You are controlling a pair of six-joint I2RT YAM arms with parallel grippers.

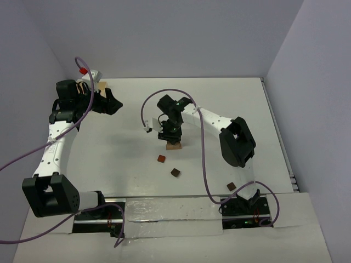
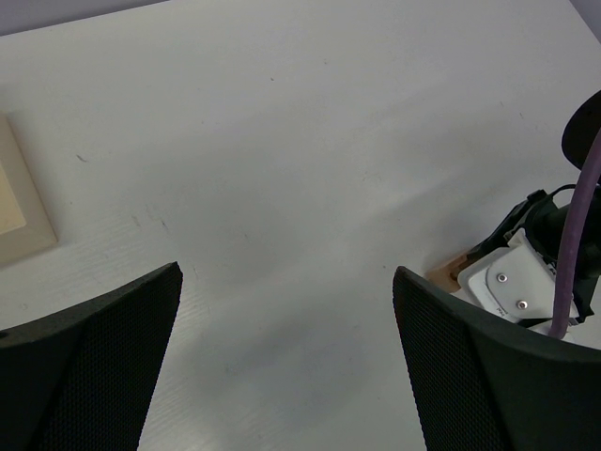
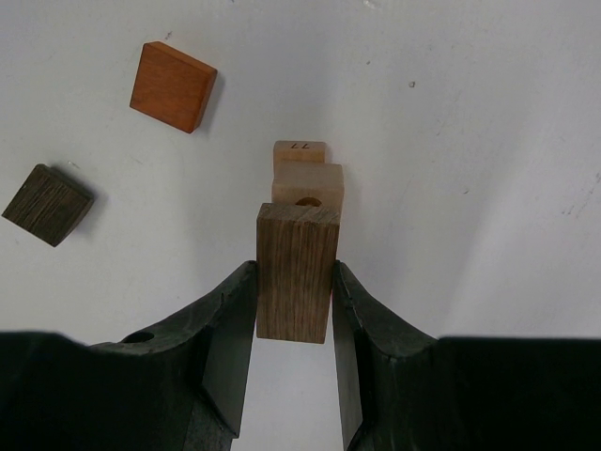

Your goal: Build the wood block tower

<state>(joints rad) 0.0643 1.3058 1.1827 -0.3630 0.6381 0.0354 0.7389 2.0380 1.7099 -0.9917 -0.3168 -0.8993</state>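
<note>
My right gripper [image 1: 170, 135] [image 3: 293, 270] is shut on a dark brown wood block [image 3: 296, 272] and holds it upright, right over the tower. The wood block tower [image 1: 174, 145] stands at the table's middle. In the right wrist view it shows as stacked light tan pieces [image 3: 307, 184] just beyond the held block; I cannot tell whether they touch. A reddish-brown block [image 1: 161, 159] [image 3: 173, 86] and a dark brown block [image 1: 175, 173] [image 3: 47, 205] lie loose nearby. My left gripper [image 1: 112, 102] [image 2: 286, 282] is open and empty at the far left.
Another dark brown block [image 1: 231, 187] lies near the right arm's base. A pale wooden box [image 1: 102, 85] [image 2: 21, 202] sits at the far left corner beside the left gripper. Purple cables loop over both arms. Walls close in the table at left, back and right.
</note>
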